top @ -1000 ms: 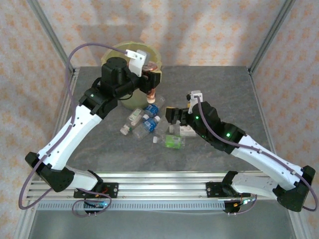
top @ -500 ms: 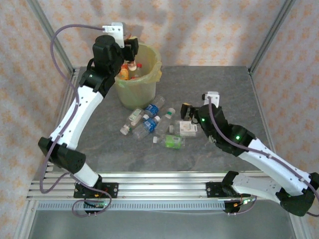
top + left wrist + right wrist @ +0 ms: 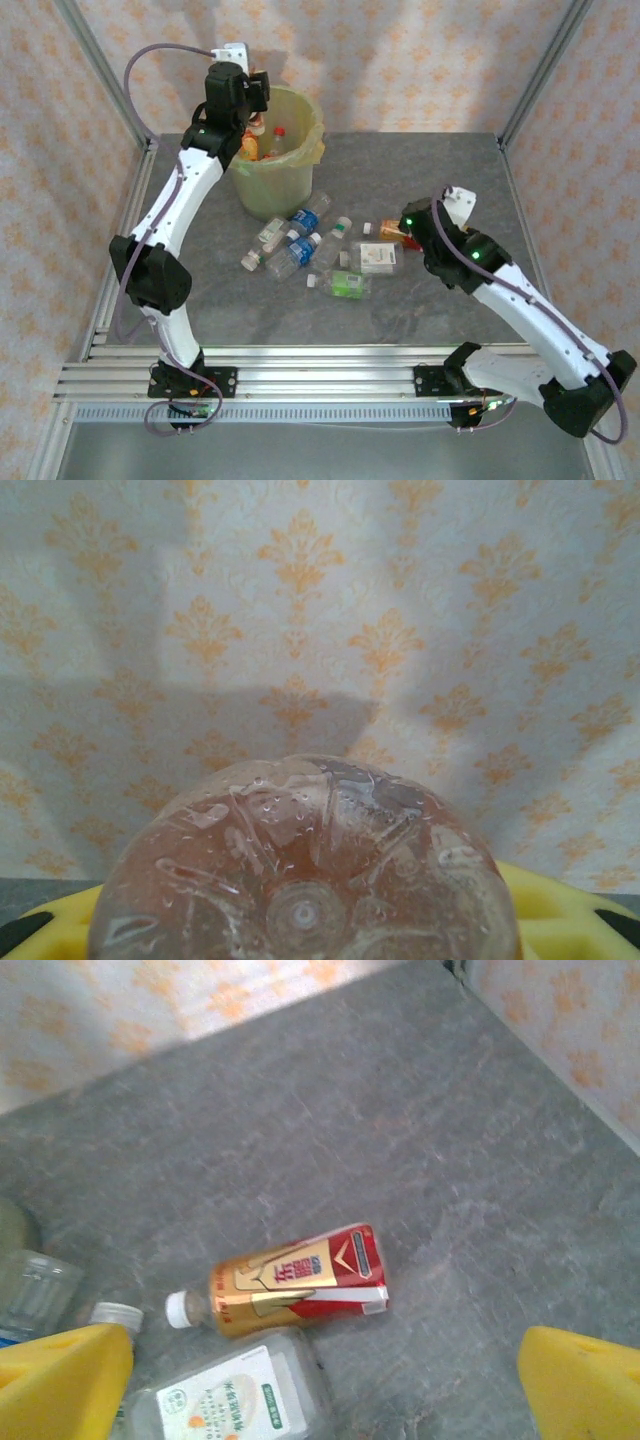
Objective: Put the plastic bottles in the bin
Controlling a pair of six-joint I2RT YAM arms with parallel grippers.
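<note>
Over the bin [image 3: 272, 185], the left gripper [image 3: 258, 100] clasps a clear bottle [image 3: 300, 880], and a few lie inside. Across the table [image 3: 450, 170], the right gripper [image 3: 322, 1385] gapes wide above a red-gold bottle [image 3: 290, 1285], with several others waiting nearby.

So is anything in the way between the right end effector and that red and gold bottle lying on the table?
Nothing visible. The right end effector hangs open above the red-and-gold-labelled clear plastic bottle, with nothing between them. A white-labelled plastic bottle lies close beside it.
</note>
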